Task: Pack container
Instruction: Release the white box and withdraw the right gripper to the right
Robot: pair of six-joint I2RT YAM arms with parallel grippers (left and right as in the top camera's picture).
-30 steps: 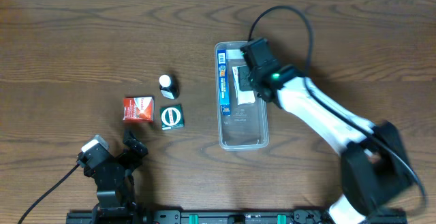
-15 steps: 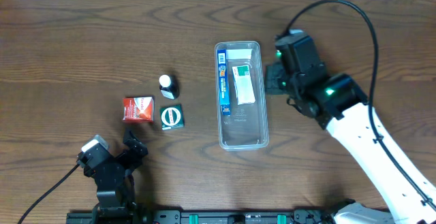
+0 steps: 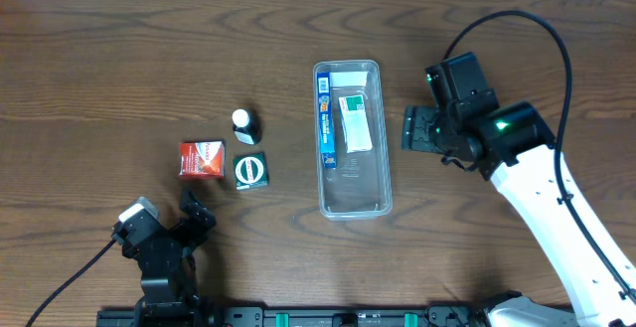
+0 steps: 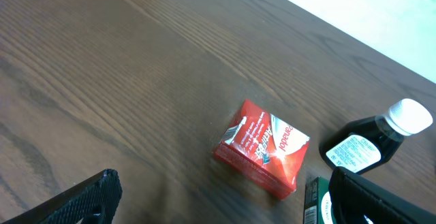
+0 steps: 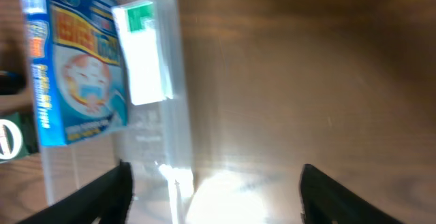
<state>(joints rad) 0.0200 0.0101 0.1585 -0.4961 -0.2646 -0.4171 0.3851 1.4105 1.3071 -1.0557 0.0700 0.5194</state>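
Note:
The clear container lies lengthwise at the table's middle. A slim blue box and a white-and-green packet lie in its far half. My right gripper hovers just right of the tray, open and empty. The right wrist view has the container's wall, the blue box and the packet to the left of my open right gripper. My left gripper rests open near the front left edge. In its wrist view my left gripper holds nothing.
Left of the container sit a red box, a green box and a dark bottle with a white cap. The left wrist view shows the red box, bottle and green box ahead.
My right gripper opened and moved right, out over the bare table. The left arm has not moved.

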